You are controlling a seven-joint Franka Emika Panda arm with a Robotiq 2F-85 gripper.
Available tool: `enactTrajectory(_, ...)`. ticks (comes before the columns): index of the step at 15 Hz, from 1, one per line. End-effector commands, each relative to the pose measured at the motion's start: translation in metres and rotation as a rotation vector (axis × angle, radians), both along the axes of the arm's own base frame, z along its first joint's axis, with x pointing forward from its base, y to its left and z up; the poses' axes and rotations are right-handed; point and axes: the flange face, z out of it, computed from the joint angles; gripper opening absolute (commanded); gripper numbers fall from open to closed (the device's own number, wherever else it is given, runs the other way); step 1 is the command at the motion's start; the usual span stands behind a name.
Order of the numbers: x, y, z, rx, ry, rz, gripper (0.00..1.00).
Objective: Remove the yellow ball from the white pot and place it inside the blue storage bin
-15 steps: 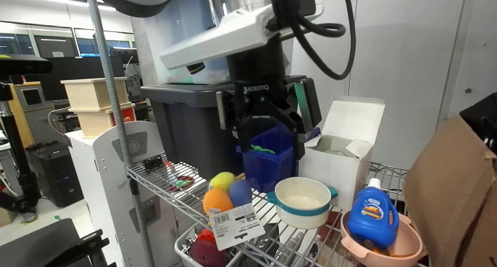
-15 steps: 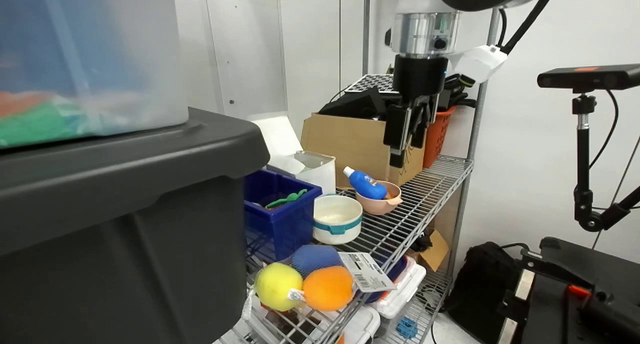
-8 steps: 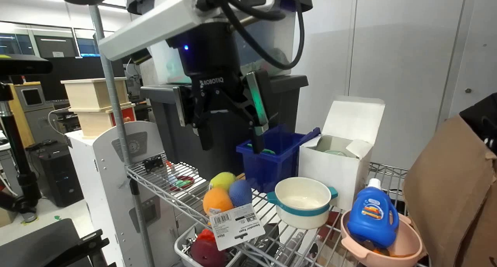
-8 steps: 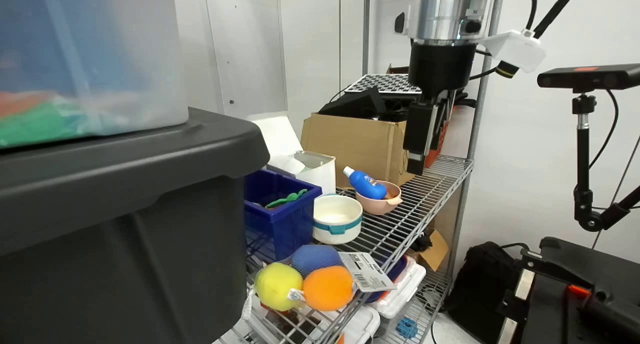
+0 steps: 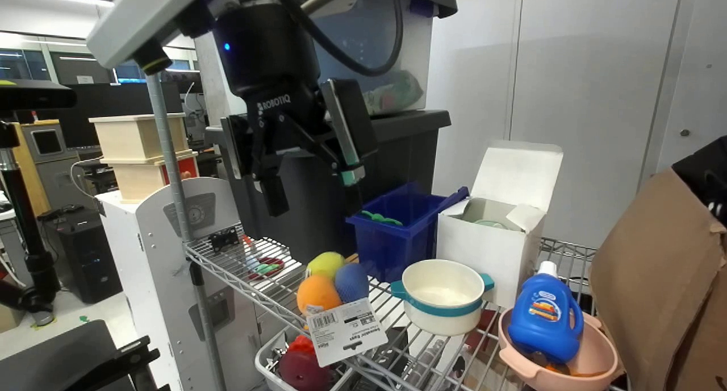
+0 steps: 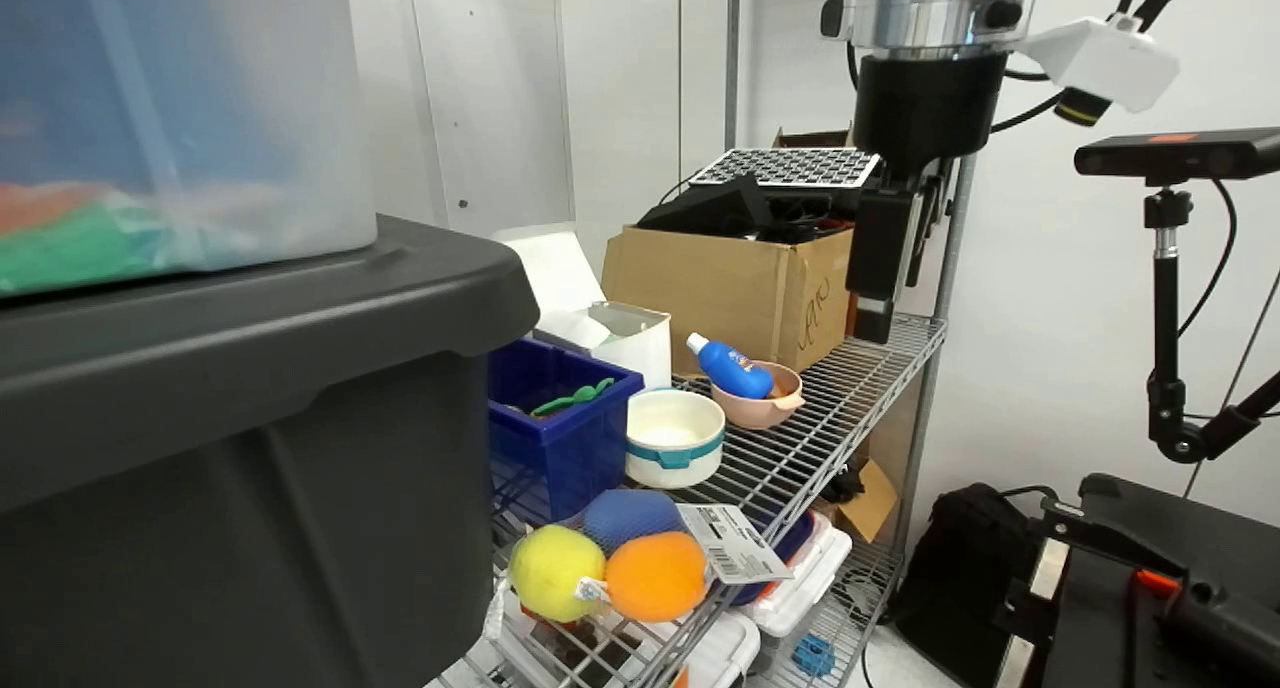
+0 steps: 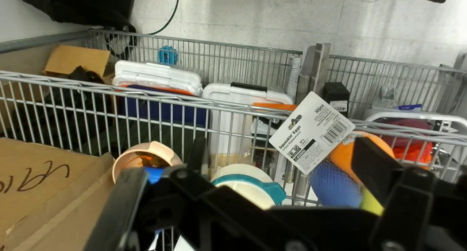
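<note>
The gripper (image 5: 314, 196) hangs higher than the wire shelf (image 6: 835, 380), empty, its fingers spread wide. Down on the shelf we see the white pot (image 5: 444, 291), upright, just beside the blue storage bin (image 5: 397, 249). Farther along, a blue bottle (image 5: 546, 317) leans in a pink bowl (image 5: 597, 352). We see the yellow ball beside the orange and blue ones.

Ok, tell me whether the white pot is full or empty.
Looks empty: in both exterior views, all that shows inside the white pot is bare cream surface.
</note>
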Motion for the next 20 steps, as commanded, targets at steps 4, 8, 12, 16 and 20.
enactTrajectory(4,-0.013,0.0,0.015,-0.024,0.05,-0.018,1.0)
enactTrajectory(8,-0.015,-0.001,0.005,-0.007,0.136,-0.025,1.0)
enactTrajectory(12,-0.021,0.0,0.0,0.016,0.195,-0.029,1.0)
enactTrajectory(16,-0.03,0.005,-0.001,0.048,0.232,-0.008,1.0)
enactTrajectory(20,-0.047,0.017,-0.004,0.073,0.255,0.043,1.0)
